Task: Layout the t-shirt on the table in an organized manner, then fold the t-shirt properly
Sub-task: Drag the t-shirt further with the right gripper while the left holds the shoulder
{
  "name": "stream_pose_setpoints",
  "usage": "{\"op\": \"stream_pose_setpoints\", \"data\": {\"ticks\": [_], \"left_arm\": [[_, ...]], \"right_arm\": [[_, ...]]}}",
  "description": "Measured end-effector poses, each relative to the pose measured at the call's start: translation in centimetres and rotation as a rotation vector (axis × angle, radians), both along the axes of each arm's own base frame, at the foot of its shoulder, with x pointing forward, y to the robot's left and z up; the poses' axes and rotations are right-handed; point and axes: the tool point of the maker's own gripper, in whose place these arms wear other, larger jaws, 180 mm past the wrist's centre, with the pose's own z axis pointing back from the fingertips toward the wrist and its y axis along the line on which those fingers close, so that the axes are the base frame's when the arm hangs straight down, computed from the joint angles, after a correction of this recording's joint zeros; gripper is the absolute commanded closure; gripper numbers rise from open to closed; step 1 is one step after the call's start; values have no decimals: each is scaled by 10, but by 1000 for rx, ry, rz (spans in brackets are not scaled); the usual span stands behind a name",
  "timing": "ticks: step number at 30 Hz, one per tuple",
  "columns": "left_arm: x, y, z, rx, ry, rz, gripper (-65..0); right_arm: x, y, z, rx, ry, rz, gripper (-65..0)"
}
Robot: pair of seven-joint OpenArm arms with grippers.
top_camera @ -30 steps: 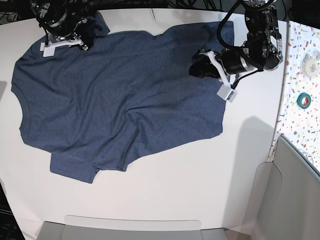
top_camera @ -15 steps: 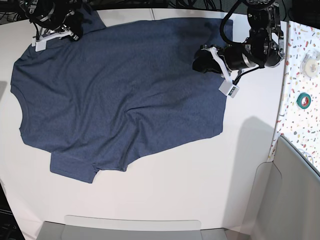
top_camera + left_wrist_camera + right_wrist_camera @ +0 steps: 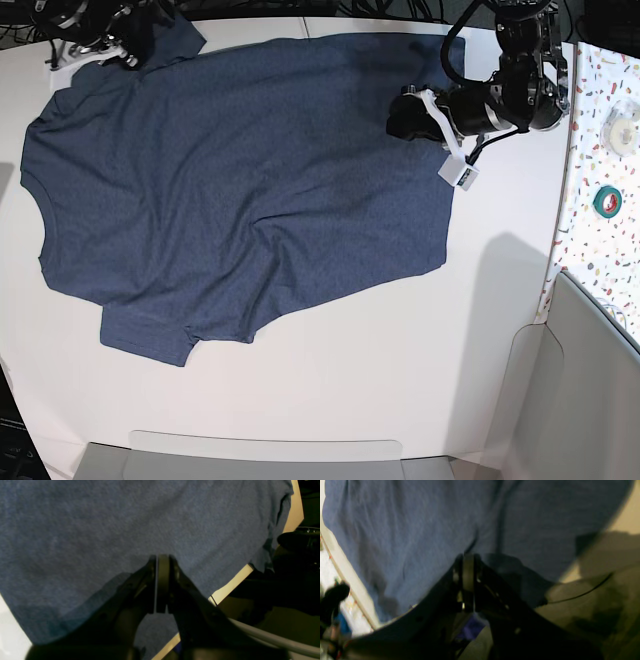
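Both claws clamped on the t-shirt [image 3: 230,190], heathered navy cotton. Left gripper [image 3: 405,117] pinches fabric w/ jaws flat together; shirt spreads ahead and beside it. Right gripper [image 3: 128,50] nips a corner. Cloth lies rumpled on matte white table [image 3: 330,390].

Bare table [image 3: 330,380] lies open near the t-shirt [image 3: 230,180] (tape roll [image 3: 607,201] sits apart on the speckled side strip).

Right gripper [image 3: 468,580] clamped tight over blue t-shirt [image 3: 420,525], cloth spread wide, pale table [image 3: 623,517] edge beyond.
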Motion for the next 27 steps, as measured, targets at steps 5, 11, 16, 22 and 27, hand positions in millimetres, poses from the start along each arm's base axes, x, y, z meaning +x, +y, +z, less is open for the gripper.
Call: {"op": "stream_pose_setpoints", "data": {"ticks": [5, 11, 16, 22, 27], "left_arm": [[0, 0, 0, -1, -1, 1, -4], [0, 1, 0, 2, -2, 1, -4], [0, 1, 0, 2, -1, 1, -4], [0, 1, 0, 1, -1, 2, -4], [1, 0, 0, 0, -3, 2, -4]], "right_arm": [[16, -33, 17, -71, -114, -89, 0], [23, -41, 3, -196, -56, -88, 0], [30, -16, -27, -188, 18, -61, 0], [38, -14, -40, -172, 18, -47, 0], [29, -18, -41, -171, 18, -40, 0]]}}
